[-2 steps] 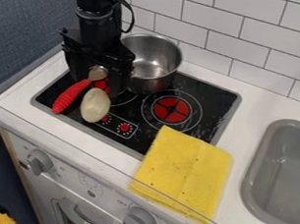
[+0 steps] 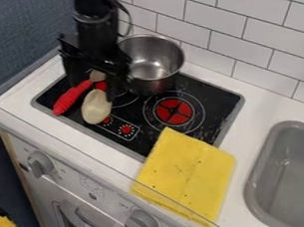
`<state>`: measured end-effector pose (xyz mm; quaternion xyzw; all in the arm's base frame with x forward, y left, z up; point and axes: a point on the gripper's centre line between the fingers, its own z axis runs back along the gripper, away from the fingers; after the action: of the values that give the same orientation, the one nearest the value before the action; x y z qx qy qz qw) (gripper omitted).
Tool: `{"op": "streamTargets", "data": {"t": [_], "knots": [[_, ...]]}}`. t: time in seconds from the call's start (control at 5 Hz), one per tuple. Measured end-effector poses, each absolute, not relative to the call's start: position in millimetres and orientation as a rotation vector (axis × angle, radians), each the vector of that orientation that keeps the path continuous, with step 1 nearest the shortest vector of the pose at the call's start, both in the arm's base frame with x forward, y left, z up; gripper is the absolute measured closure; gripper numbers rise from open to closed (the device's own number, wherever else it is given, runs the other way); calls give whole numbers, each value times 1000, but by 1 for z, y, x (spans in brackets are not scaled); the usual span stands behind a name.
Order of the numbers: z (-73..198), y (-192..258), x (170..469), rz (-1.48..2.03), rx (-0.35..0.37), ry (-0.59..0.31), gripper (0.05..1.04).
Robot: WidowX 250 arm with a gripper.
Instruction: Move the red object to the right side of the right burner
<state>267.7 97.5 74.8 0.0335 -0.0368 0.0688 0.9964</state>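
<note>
Two fingers [image 2: 119, 77] of the black claw [image 2: 95, 87] stand wide apart, directed downward over the left part of the cooktop [image 2: 219, 104]; nothing appears gripped. Between them, as seen from the camera, lies the upper end of the red-handled utensil [image 2: 72, 97], the object to be moved; whether either finger touches it cannot be told. Its ribbed handle slants toward the front left edge of the cooktop. Just beside the handle, on its right, lies a separate pale oval object, apparently a toy potato.

Behind and to the right of the claw, a metal pot [image 2: 152, 60] stands upright at the rear of the cooktop. The left burner [image 2: 102, 85] is partly hidden by the claw. The right burner [image 2: 173, 111], with its red centre, lies well apart from the utensil; the target is the dark strip on its far side, next to the metal rim. A yellow cloth [image 2: 186, 176] overlaps the front right corner of the cooktop, and a grey sink [image 2: 286, 170] is set into the counter [image 2: 266, 103] beyond.

Progress: the claw appears positioned for a grasp, and this is probably all that is accomplished. Closing, lifting, carrying across the right burner, lowering and releasing remain.
</note>
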Motion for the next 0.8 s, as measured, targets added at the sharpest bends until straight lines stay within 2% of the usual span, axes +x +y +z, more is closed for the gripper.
{"op": "streamTargets", "data": {"t": [0.4, 0.8], "knots": [[89, 155, 264, 250, 82, -102, 81], [49, 165, 263, 251, 65, -2, 81]]}}
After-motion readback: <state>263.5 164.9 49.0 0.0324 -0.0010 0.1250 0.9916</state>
